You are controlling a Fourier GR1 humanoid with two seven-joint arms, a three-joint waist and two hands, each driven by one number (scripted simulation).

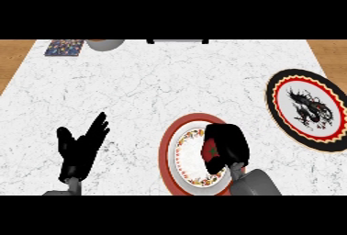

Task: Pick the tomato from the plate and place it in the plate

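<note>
A red-rimmed plate (175,156) with a floral inner ring lies near the counter's front edge. My right hand (227,146) is over its right half, fingers curled round the red tomato (209,150), of which only a sliver shows at the hand's left side. A second plate (288,85), black-rimmed with a red ring and a dark dragon figure, lies at the right edge of the counter. My left hand (81,147) stays open at the lower left, fingers up, away from both plates.
The white marble counter (156,82) has wooden floor on both sides. A patterned blue coaster or book (64,47) and a grey bowl (105,44) sit at the back left. A dark object (177,41) shows at the back edge.
</note>
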